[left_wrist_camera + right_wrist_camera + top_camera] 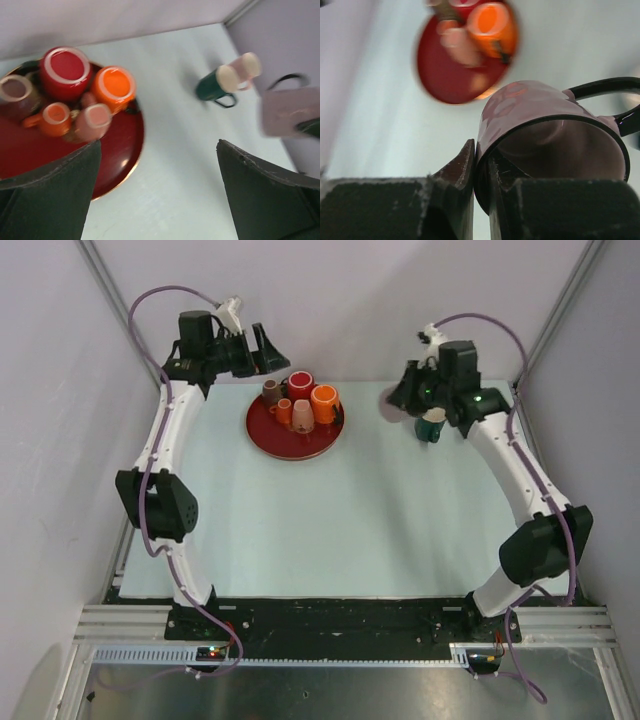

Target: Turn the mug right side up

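My right gripper (481,165) is shut on the wall of a pale mauve mug (535,105) with a black rim and black handle, one finger inside and one outside. The mug is held in the air, tilted, its opening towards the wrist camera. In the top view the right gripper (407,392) holds this mug (393,407) above the far right of the table. The mug shows blurred in the left wrist view (284,111). My left gripper (157,190) is open and empty, and in the top view the left gripper (266,346) hovers behind the red tray (262,422).
The red tray (117,150) holds several small mugs, among them a red one (65,70) and an orange one (114,87), bottoms up. A dark green mug (432,426) stands on the table below the right arm, with a pink object (246,67) beside it.
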Robot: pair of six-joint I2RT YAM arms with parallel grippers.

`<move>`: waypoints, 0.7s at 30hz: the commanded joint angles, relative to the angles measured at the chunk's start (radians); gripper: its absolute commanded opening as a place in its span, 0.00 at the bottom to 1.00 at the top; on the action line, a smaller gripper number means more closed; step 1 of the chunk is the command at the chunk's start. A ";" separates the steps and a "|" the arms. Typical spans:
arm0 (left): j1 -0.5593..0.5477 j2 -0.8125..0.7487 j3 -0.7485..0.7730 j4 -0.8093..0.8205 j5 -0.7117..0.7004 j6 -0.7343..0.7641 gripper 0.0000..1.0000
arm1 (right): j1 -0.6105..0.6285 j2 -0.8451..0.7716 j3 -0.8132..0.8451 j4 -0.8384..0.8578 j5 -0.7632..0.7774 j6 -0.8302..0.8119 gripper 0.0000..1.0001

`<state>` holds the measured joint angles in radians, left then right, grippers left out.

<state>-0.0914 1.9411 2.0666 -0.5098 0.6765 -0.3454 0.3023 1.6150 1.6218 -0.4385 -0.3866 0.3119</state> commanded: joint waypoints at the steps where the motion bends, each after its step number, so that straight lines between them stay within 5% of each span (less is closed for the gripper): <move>1: -0.001 -0.111 -0.080 -0.098 -0.242 0.239 1.00 | -0.130 -0.045 0.152 -0.451 0.464 -0.215 0.00; 5: -0.001 -0.146 -0.154 -0.103 -0.285 0.296 1.00 | -0.299 0.010 0.161 -0.551 0.496 -0.227 0.00; 12: -0.002 -0.161 -0.201 -0.105 -0.292 0.323 1.00 | -0.538 0.196 0.157 -0.490 0.416 -0.231 0.00; 21: -0.001 -0.156 -0.236 -0.106 -0.317 0.344 1.00 | -0.631 0.484 0.311 -0.482 0.401 -0.201 0.00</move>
<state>-0.0914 1.8324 1.8423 -0.6300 0.3843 -0.0399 -0.3256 2.0598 1.7988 -0.9421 0.0212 0.1112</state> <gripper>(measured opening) 0.996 0.149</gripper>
